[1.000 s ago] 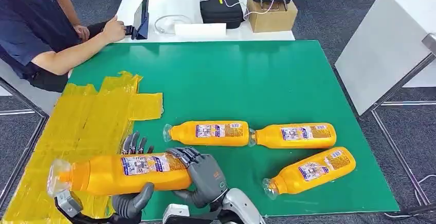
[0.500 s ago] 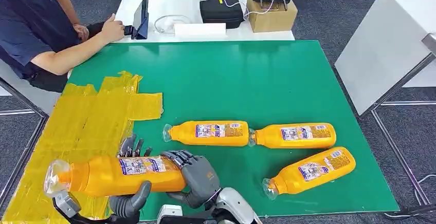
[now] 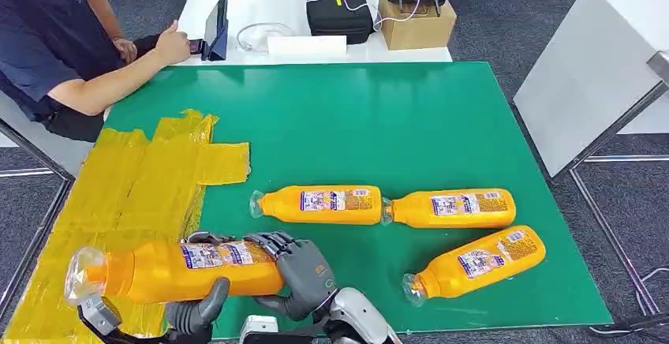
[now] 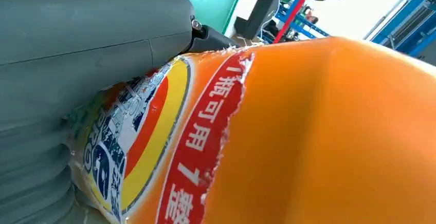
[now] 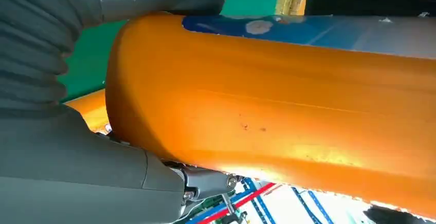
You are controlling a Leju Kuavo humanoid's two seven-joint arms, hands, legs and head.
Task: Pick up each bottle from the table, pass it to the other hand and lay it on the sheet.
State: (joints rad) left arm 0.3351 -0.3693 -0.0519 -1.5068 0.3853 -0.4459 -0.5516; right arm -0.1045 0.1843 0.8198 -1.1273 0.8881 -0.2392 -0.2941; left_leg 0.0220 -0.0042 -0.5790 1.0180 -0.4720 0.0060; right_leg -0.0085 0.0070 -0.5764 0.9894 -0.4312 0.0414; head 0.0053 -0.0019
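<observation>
An orange bottle (image 3: 181, 269) hangs level over the near edge of the yellow sheet (image 3: 134, 186), its clear cap end pointing left. My left hand (image 3: 197, 308) cups it from below, thumb on the near side and fingers (image 3: 207, 238) curled over the label. My right hand (image 3: 306, 274) grips the bottle's base end. Up close, the left wrist view shows the label of the bottle (image 4: 308, 131) against my left hand (image 4: 77, 54). In the right wrist view my right hand (image 5: 61, 157) wraps the bottle (image 5: 283, 106). Three more orange bottles (image 3: 319, 204) (image 3: 450, 208) (image 3: 477, 261) lie on the green table (image 3: 355, 123).
A person (image 3: 55, 44) sits at the far left with a hand at a tablet (image 3: 218, 24). A black case (image 3: 339, 11) and a cardboard box (image 3: 416, 16) stand on the white table behind. A white table (image 3: 592, 68) is at the right.
My left hand's fingers, raised behind the bottle before, have folded down over it. The bottle has drifted slightly left and lower with both hands.
</observation>
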